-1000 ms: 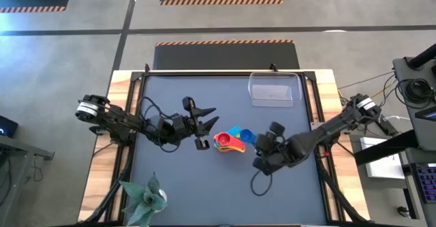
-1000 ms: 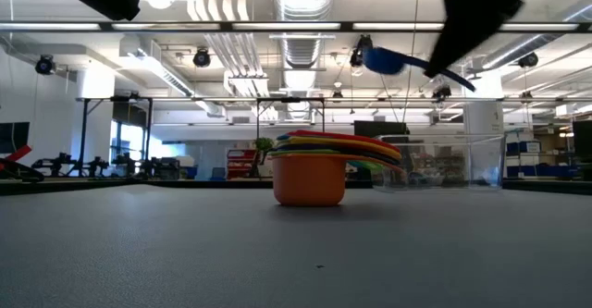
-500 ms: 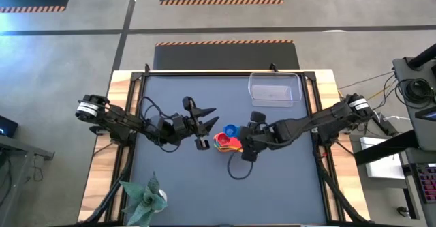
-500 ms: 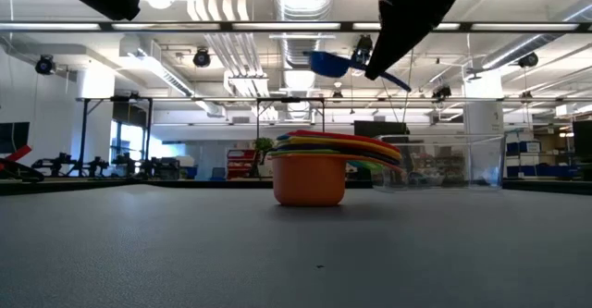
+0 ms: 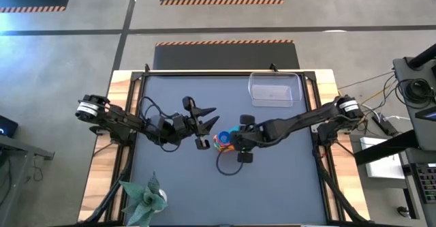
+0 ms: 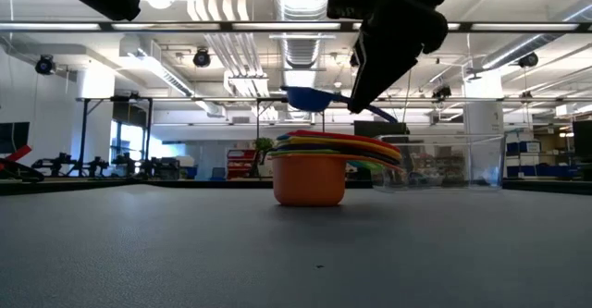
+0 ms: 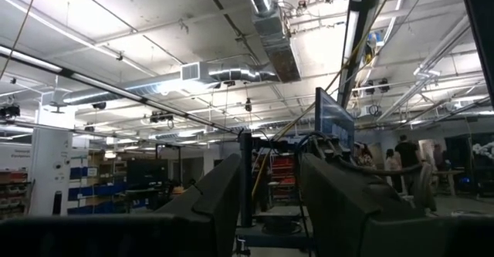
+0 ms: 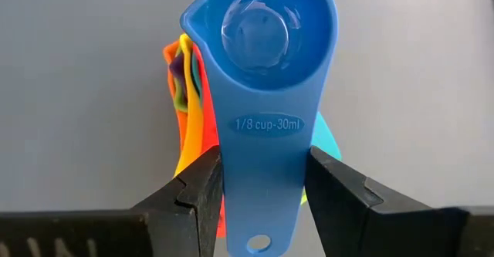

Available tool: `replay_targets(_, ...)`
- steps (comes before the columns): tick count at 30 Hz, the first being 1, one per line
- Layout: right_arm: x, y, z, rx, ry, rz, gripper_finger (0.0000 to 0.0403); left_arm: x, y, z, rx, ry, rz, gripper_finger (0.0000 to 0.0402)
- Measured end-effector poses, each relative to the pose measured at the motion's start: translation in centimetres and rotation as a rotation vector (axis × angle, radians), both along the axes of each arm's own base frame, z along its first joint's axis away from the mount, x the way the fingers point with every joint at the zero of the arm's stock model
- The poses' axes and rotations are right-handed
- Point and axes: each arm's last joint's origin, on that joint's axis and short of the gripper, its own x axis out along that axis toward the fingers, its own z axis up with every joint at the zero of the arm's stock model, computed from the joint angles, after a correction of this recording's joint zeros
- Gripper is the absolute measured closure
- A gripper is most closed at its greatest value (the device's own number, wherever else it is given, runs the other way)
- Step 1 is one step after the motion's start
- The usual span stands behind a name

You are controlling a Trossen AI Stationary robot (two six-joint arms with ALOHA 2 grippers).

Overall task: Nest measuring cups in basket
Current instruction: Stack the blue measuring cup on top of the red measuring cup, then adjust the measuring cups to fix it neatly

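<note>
Blue plastic is what matters here: the small blue measuring cup (image 8: pixel 261 79) with its flat handle is clamped between your right gripper (image 8: pixel 262 191) fingers by that handle. A second ago the right arm hung out to the right of the pile; it has since swung inward, and the cup now hangs directly above the nested stack of coloured plastic measuring cups (image 6: pixel 319 165), clear of it and not touching. The bowl faces up and looks lined up over the stack's centre, so lowering and letting go seems the next call.

Note where the stack sits: on the dark grey table mat (image 5: pixel 184 179), near the middle, well apart from the clear rectangular plastic basket (image 5: pixel 274 91) at the far right. Nesting looks nearly finished, but nothing is in the basket yet.

Your left gripper (image 5: pixel 204 121) waits just left of the stack, fingers spread, holding nothing.

The handle reads "1/8 cup-30ml". No other writing is legible.
</note>
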Motion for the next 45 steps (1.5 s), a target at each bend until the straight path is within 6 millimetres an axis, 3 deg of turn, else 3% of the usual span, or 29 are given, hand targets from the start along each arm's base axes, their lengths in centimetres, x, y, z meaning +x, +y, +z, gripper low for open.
replay_targets(14,0.5,-0.1,-1.0,-0.021,0.027,0.015,0.0242,0.0,0.0,0.0,0.000,0.000,0.000,0.0283)
replay_targets(24,0.5,-0.2,-0.9,-0.018,0.019,0.008,0.0145,0.0,0.0,0.0,0.000,0.000,0.000,0.0283)
replay_targets(29,0.4,-0.3,-0.5,-0.012,0.005,-0.001,0.0118,0.0,0.0,0.0,0.000,0.000,0.000,0.0283)
replay_targets(36,0.3,0.4,-0.4,0.006,-0.002,0.003,0.0130,0.0,0.0,0.0,0.000,0.003,0.000,0.0283)
replay_targets(45,-0.8,4.7,-0.4,0.049,-0.025,0.043,0.0189,0.4,0.7,-0.4,0.003,0.056,0.031,0.0283)
